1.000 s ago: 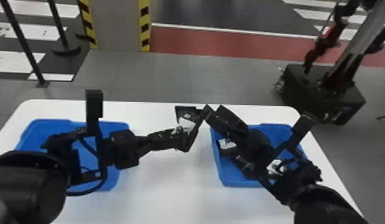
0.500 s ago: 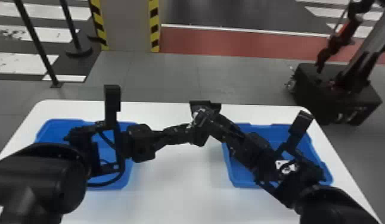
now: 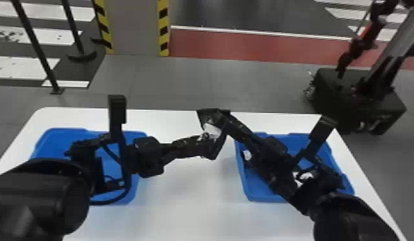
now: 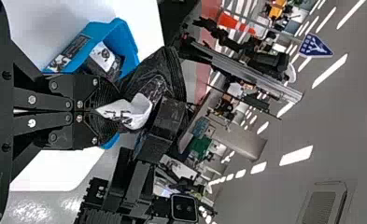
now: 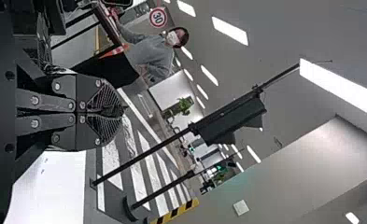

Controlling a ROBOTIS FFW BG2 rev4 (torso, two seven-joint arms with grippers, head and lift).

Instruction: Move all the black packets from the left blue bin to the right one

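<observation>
Left fingers [image 3: 190, 145] on black packet [image 4: 140, 108], right bin [image 3: 248, 189] partly hidden

One counter [image 3: 190, 221] carries two blue bins: a left bin [image 3: 55, 141] and a right bin [image 3: 254, 192]. There are two arms, a left arm [image 3: 39, 198] and a right arm [image 3: 350, 221], with two pincers, the left pincer [image 3: 201, 145] and the right pincer [image 3: 228, 120]. One packet [image 3: 212, 129] is in the left pincer. Two white patches [image 3: 303, 176] show in the right bin; the number of packets in each bin cannot be told.

Beyond, the head view has one pillar [image 3: 136, 29] with two striped edges [image 3: 163, 29], two posts [image 3: 36, 53] and one red strip [image 3: 248, 48]. The right wrist view has one round sign [image 5: 158, 17] and two traffic lights [image 5: 235, 119]; the left wrist view, one blue sign [image 4: 315, 45] and one vent [image 4: 321, 207].
</observation>
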